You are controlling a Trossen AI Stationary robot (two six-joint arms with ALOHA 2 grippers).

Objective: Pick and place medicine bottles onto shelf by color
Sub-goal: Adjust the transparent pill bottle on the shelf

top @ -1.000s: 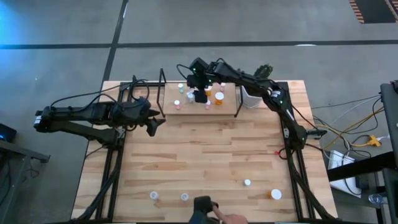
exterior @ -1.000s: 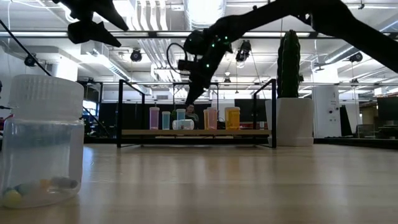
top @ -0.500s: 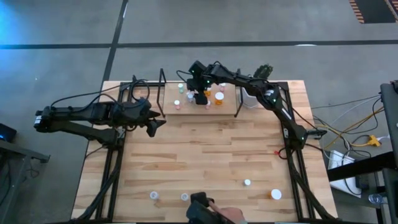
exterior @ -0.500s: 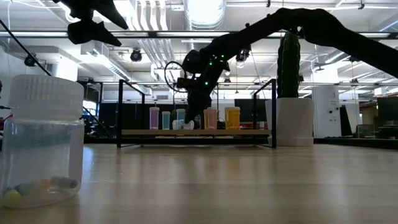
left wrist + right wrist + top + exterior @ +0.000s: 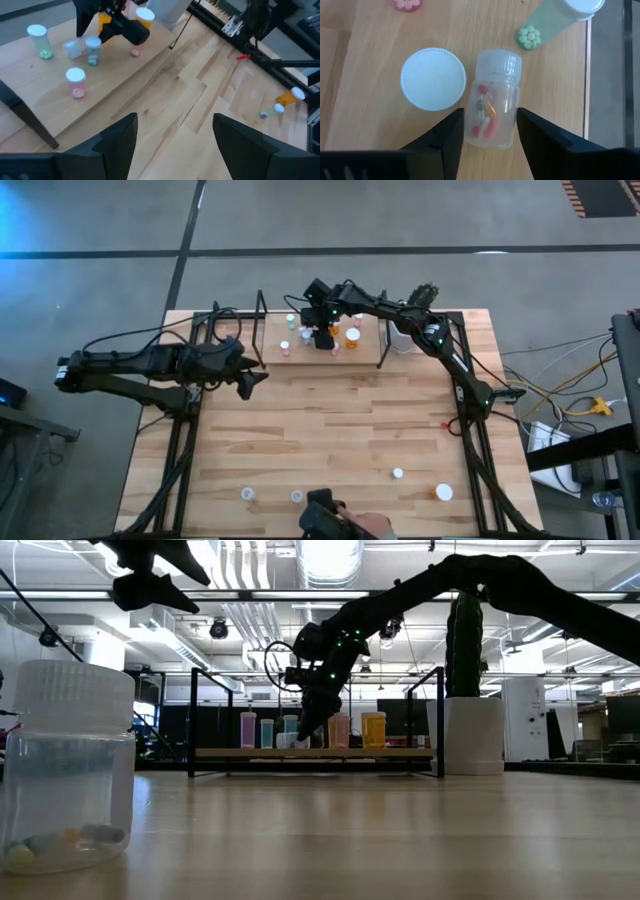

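We see the right arm stretched from the right of the frame across to the shelf at top centre of the high view, its right gripper pointing down among the bottles standing there. Its wrist view adds what the overhead cannot: the open fingers straddle a clear bottle lying on its side with coloured capsules inside, a white cap just beside it and a greenish bottle nearby. The left gripper hangs at centre left, fingers spread, holding nothing. The low view shows a large clear bottle at lower left. Along the table's near edge sit more bottles, including an orange one, and a person's bare hand.
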